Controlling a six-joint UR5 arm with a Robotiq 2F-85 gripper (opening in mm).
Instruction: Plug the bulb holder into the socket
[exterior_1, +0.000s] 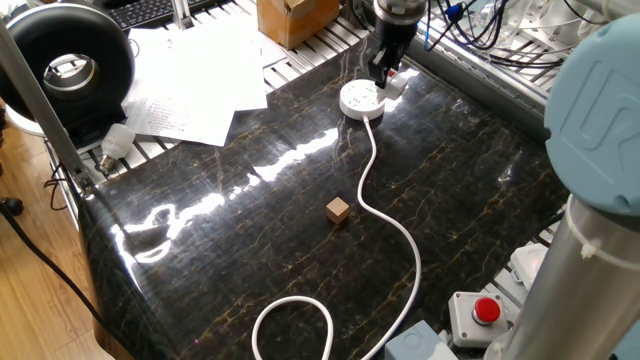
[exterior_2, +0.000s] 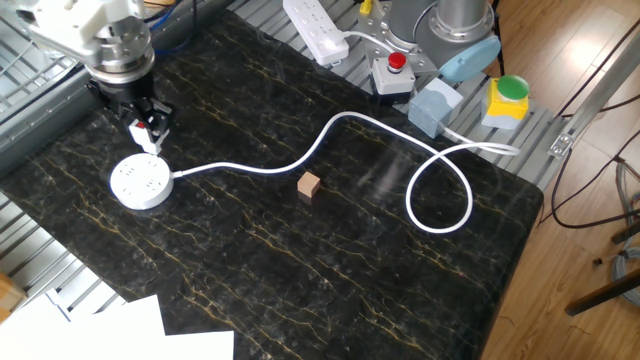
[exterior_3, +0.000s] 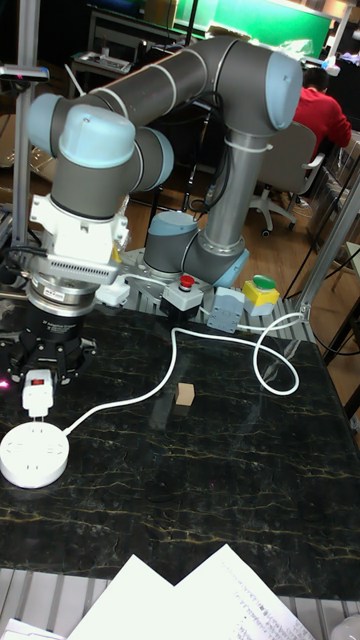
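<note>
The socket (exterior_1: 361, 100) (exterior_2: 141, 184) (exterior_3: 34, 455) is a round white puck lying flat on the dark marble table, holes up, with its long white cord (exterior_2: 330, 135) snaking across the top. My gripper (exterior_1: 385, 72) (exterior_2: 146, 122) (exterior_3: 38, 380) points down just behind the socket, shut on the bulb holder (exterior_2: 150, 136) (exterior_3: 37, 396). This small white plug piece shows a red patch and hangs upright a little above the table. It sits beside the socket's far edge, not in the holes.
A small brown wooden cube (exterior_1: 338, 209) (exterior_2: 309, 184) sits mid-table beside the cord. A long white power strip (exterior_2: 315, 27), a red stop button (exterior_2: 396, 63) and a yellow box with a green button (exterior_2: 508, 98) stand by the arm's base. Loose papers (exterior_1: 190, 80) and a light bulb (exterior_1: 115, 140) lie off the marble.
</note>
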